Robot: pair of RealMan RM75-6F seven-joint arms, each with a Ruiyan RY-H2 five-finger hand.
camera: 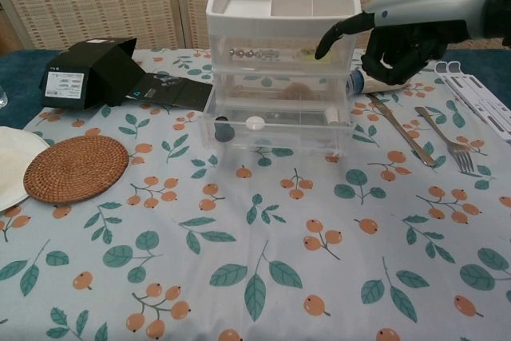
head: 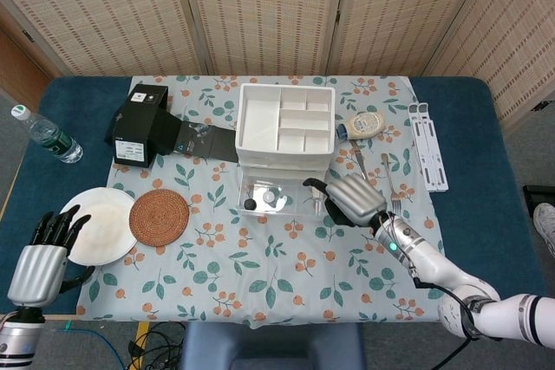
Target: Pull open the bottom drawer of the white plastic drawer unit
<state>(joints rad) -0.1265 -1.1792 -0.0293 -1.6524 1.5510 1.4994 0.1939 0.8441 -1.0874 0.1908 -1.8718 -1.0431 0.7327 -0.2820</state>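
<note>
While the white drawer unit (head: 284,132) sits mid-surface with its fronts facing the robot, its bottom drawer (camera: 277,127) already juts a little way forward of the two above it, with small items showing through the clear plastic. The right robot hand (camera: 399,41) hangs up at the unit's right side, level with the top drawer in the chest view, one finger pointing toward the unit and the rest curled in on nothing. So the bottom drawer lies below and to the left of it, and its front runs side to side, meaning any pull has to come straight toward the robot. The left robot hand (head: 41,259) is well apart at the near left edge by the white plate (head: 97,225) (fingers spread, holding nothing), so the right is plainly nearer.
</note>
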